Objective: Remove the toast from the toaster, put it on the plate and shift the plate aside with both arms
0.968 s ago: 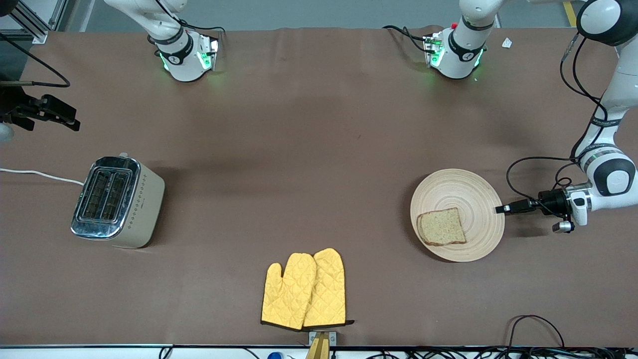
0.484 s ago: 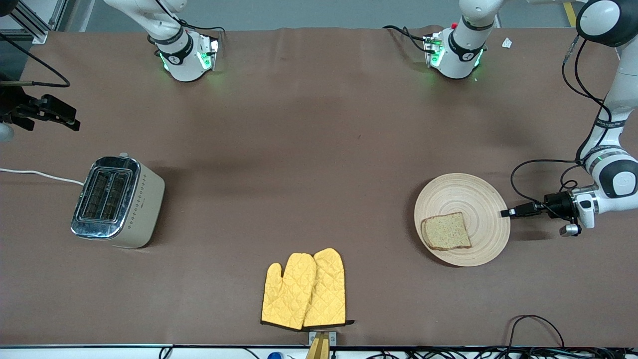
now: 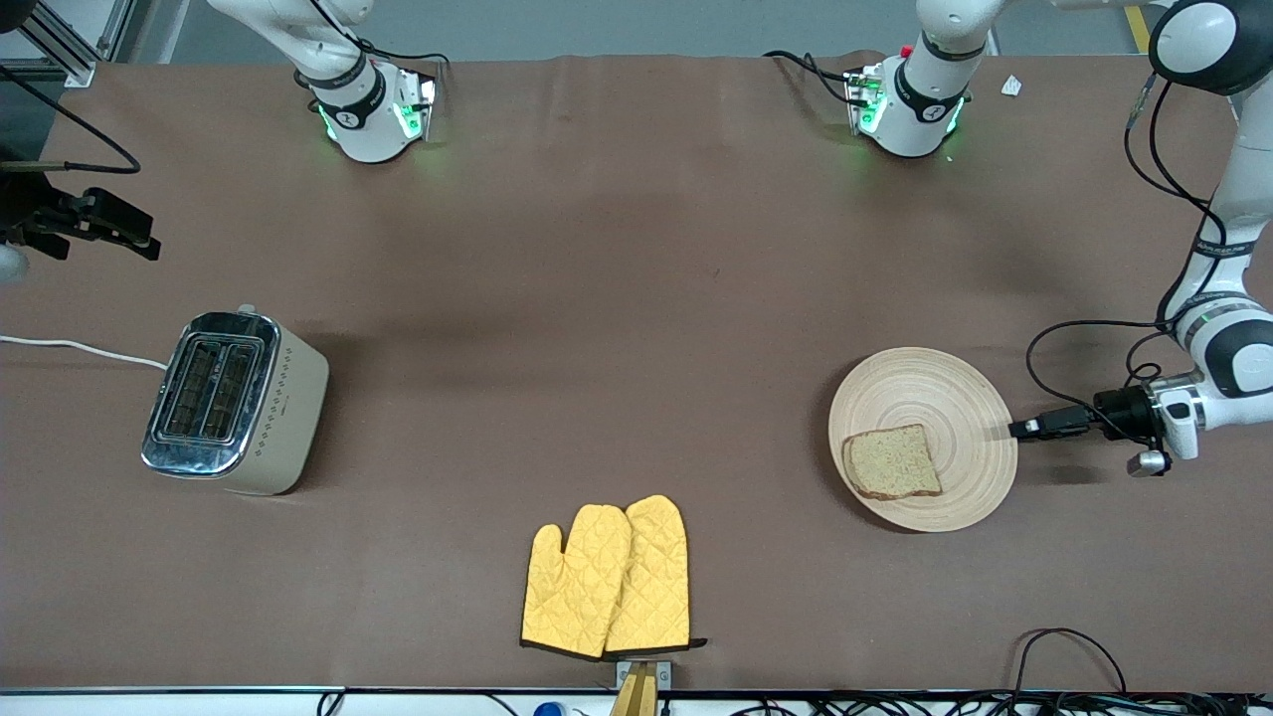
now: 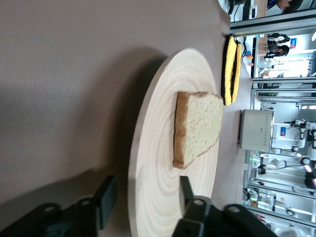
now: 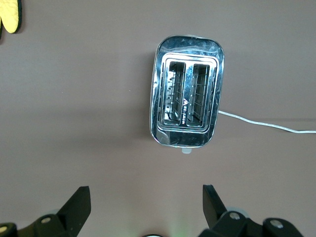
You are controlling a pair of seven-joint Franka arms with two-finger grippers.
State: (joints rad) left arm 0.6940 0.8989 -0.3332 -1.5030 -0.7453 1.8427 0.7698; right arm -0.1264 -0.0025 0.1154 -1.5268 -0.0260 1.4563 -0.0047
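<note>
The round pale wooden plate [image 3: 925, 388] lies on the table toward the left arm's end. The toast [image 3: 891, 462] lies flat on it, on the part nearer the front camera. My left gripper [image 3: 1016, 430] is low at the plate's rim on the left arm's side. In the left wrist view the plate [image 4: 158, 148] carries the toast [image 4: 197, 128], and the left gripper [image 4: 145, 185] is open with one finger on each side of the rim, apart from it. My right gripper [image 3: 147, 239] hangs open and empty above the table by the toaster, as the right wrist view [image 5: 146, 192] shows.
A cream and chrome toaster [image 3: 231, 401] with two empty slots [image 5: 186, 103] stands toward the right arm's end, its white cord trailing off. Two yellow quilted oven mitts [image 3: 609, 577] lie near the front edge. Black cables loop by the left arm's wrist [image 3: 1054, 338].
The plate with the toast slid a little toward the left arm's end and the front camera, then stopped. The left gripper drew back the same way. The right arm has not moved.
</note>
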